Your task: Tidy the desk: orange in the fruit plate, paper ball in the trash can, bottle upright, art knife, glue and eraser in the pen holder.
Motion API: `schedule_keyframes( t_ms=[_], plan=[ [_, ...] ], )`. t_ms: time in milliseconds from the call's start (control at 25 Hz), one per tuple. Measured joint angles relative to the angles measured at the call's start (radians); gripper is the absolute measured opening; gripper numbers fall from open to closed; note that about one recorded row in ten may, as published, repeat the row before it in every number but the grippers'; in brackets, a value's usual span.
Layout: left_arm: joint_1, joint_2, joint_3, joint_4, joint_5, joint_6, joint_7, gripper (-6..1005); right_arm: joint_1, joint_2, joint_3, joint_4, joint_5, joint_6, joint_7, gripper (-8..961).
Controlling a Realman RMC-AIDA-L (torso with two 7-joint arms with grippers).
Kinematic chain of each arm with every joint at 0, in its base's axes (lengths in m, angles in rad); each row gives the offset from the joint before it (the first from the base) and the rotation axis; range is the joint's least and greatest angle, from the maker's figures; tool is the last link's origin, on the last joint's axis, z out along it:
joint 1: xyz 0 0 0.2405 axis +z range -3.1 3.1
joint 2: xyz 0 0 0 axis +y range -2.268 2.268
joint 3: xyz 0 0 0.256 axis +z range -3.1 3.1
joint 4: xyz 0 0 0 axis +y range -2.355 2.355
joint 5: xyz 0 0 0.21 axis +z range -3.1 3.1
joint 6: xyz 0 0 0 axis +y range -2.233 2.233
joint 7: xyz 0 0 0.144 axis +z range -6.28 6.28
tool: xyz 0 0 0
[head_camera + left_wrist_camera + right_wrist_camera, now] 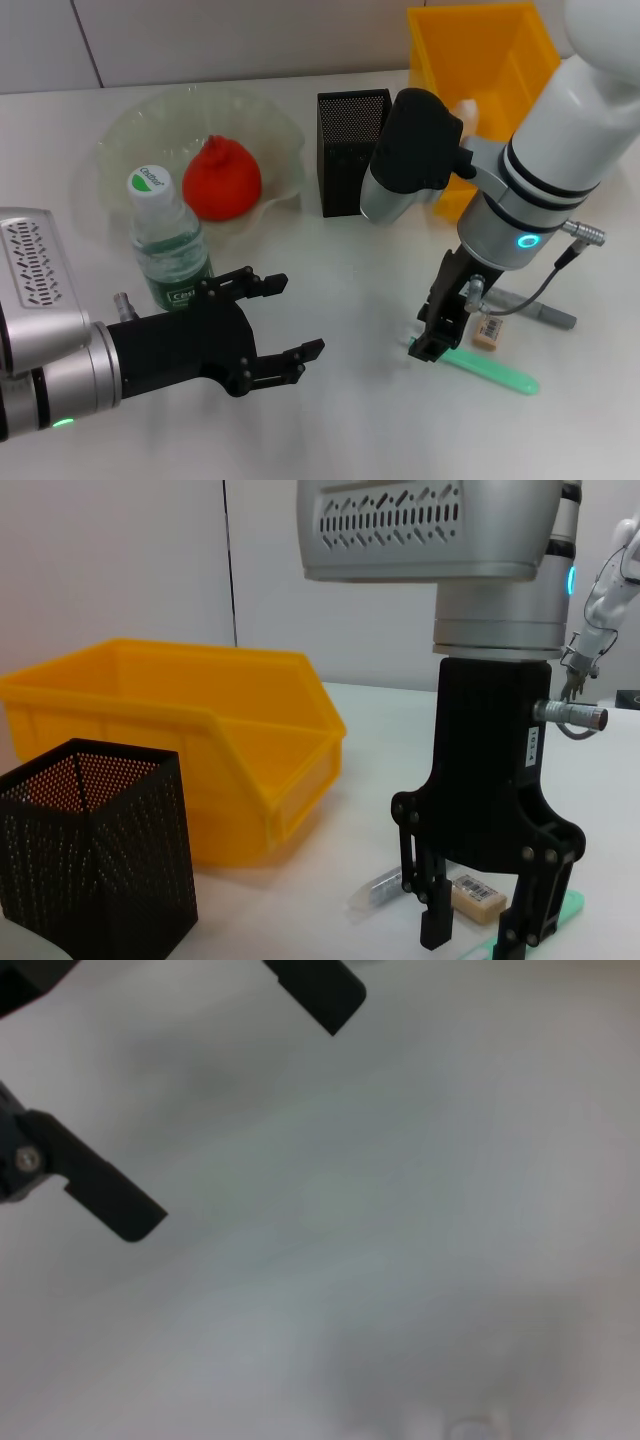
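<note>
Currently one orange [221, 178], one bottle [168, 243], one eraser [488, 331].

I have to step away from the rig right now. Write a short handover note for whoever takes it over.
Left gripper: open, empty, hovering beside the bottle.
Right gripper: open, low over the green art knife, eraser beside it.
Done: orange in fruit plate; bottle upright.
Left: art knife, eraser and a grey stick, probably the glue, all lie on the desk, to go in the pen holder.
Paper ball: something pale shows in the trash can; cannot confirm.
</note>
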Motion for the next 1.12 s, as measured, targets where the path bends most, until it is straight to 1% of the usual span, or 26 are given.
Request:
schedule_keyframes(
  t_ms=[520,720,1120],
  plan=[
    [0.0,0.0,0.0,-0.001,0.0,0.0,0.0,802,0.019,-0.002,-0.001,0.033,0.0,0.007,0.009,435],
    [0.0,0.0,0.0,-0.002,0.0,0.0,0.0,802,0.019,-0.001,-0.001,0.035,0.0,0.008,0.009,345],
    [0.0,0.0,0.0,-0.012,0.0,0.0,0.0,802,0.016,0.0,-0.001,0.044,0.0,0.013,0.012,284]
  ],
)
